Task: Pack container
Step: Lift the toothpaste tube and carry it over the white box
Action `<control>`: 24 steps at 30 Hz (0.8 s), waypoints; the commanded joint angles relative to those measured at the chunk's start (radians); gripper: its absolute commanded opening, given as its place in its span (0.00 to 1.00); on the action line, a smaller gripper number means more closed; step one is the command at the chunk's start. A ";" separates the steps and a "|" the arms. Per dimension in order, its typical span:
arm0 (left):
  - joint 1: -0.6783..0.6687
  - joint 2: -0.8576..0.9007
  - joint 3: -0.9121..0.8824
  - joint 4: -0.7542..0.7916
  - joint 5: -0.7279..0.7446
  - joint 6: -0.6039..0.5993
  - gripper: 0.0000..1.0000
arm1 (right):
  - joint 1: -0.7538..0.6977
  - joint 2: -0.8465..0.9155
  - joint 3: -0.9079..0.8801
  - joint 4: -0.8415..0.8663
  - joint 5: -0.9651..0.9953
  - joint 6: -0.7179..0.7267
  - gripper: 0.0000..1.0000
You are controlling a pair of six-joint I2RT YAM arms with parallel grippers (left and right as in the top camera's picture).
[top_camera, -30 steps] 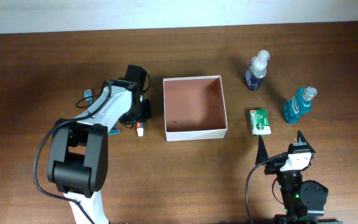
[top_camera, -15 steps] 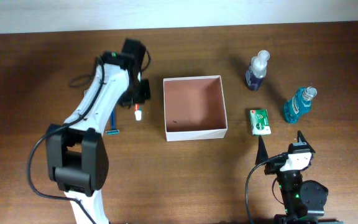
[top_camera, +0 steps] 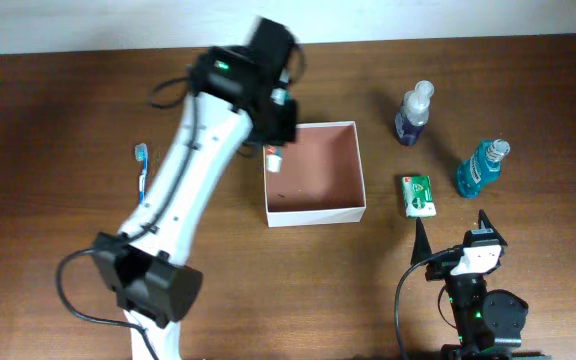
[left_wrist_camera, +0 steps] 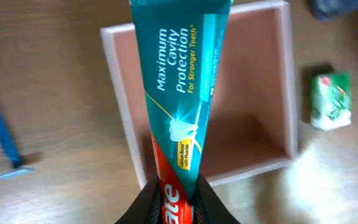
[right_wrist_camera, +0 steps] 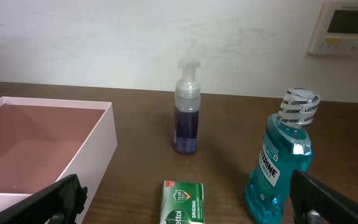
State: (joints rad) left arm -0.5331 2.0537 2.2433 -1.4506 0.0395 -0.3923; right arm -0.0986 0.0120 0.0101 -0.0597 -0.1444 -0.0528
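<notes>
Brown wooden table (top_camera: 58,110) holds the square white container (top_camera: 320,165), reddish-brown inside. Above its left wall the left gripper (left_wrist_camera: 179,205) pinches a teal toothpaste tube (left_wrist_camera: 182,81) reading "Maximum Cavity Protection". Right of it stands a blue "Listerine" bottle (right_wrist_camera: 278,174). The right gripper (top_camera: 451,225) gapes wide.

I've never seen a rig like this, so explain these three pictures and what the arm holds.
This is a two-armed robot at a wooden table. One picture looks down from above; the other two come from a camera on each wrist. The left gripper is shut on a toothpaste tube, over the left edge of the container, a shallow white box, reddish inside. The right gripper is open and empty. Left of the box lies what looks like a blue razor; right of it are a purple pump bottle, a blue mouthwash bottle and a green packet.
</notes>
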 commanded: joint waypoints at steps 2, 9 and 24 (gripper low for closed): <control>-0.060 0.011 0.010 -0.002 -0.098 -0.121 0.16 | -0.008 -0.008 -0.005 -0.005 -0.003 0.005 0.98; -0.079 0.030 -0.029 0.003 -0.153 -0.251 0.16 | -0.008 -0.008 -0.005 -0.005 -0.003 0.005 0.98; -0.053 0.233 -0.032 -0.002 -0.140 -0.274 0.15 | -0.008 -0.008 -0.005 -0.005 -0.003 0.005 0.98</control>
State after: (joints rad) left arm -0.6083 2.2692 2.2108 -1.4490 -0.0868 -0.6491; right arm -0.0986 0.0120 0.0101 -0.0597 -0.1448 -0.0525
